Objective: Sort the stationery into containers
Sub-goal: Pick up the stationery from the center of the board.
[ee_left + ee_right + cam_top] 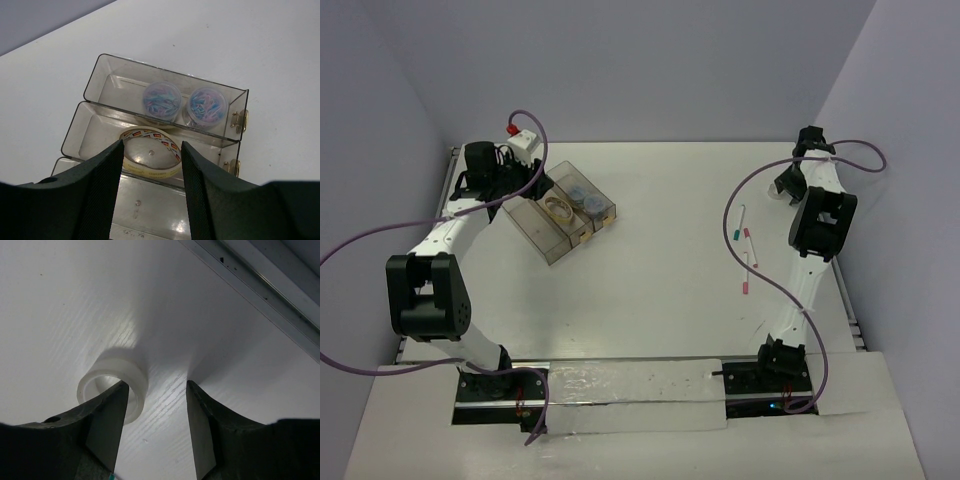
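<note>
Three joined clear bins sit at the far left of the white bench, set at an angle, with small brass-coloured tabs at one end. The far compartment holds two round clear tubs of coloured clips side by side. The middle one holds a tan tape roll lying flat, and the near one looks bare.

The left end effector hangs over the near and middle compartments, released, with its dark fingers spread wide and nothing between them. They cover part of the tape roll and the near bin.

Well apart, on the right half of the bench, lie three thin white pens. One has a green tip, and the other two, red-tipped, lie just beside it.

The right end effector is at the far right of the bench, also released and low over the surface. A pale translucent ring of tape lies flat just beside one finger, which hides part of it; the gap between the fingers shows only bench.

A metal rail runs along the bench edge close by. A white part with a red knob sits on the left arm's wrist. Purple cables loop from both arms. The walls are plain pale lilac-grey
</note>
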Action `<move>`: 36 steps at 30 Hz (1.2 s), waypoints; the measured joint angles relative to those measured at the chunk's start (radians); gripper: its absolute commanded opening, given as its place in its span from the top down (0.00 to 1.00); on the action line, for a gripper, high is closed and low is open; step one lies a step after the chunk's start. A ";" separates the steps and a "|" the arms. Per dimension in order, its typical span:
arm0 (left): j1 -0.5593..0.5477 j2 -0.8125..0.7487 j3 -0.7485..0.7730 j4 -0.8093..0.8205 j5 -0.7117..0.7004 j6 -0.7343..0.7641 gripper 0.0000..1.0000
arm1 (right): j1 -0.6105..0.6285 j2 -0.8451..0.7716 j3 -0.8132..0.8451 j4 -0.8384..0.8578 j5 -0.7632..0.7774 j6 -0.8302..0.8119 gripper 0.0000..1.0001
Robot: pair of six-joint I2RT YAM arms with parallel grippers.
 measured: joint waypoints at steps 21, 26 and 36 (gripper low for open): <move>-0.019 -0.048 0.007 -0.072 0.043 -0.021 0.43 | 0.300 -0.484 -0.444 0.235 0.063 -0.076 1.00; -0.049 -0.137 0.044 -0.120 0.115 -0.049 0.43 | 0.742 -0.661 -0.383 0.331 0.136 -0.116 1.00; -0.060 -0.221 0.113 -0.195 0.221 -0.125 0.36 | 1.082 -0.501 -0.259 0.251 0.155 -0.102 1.00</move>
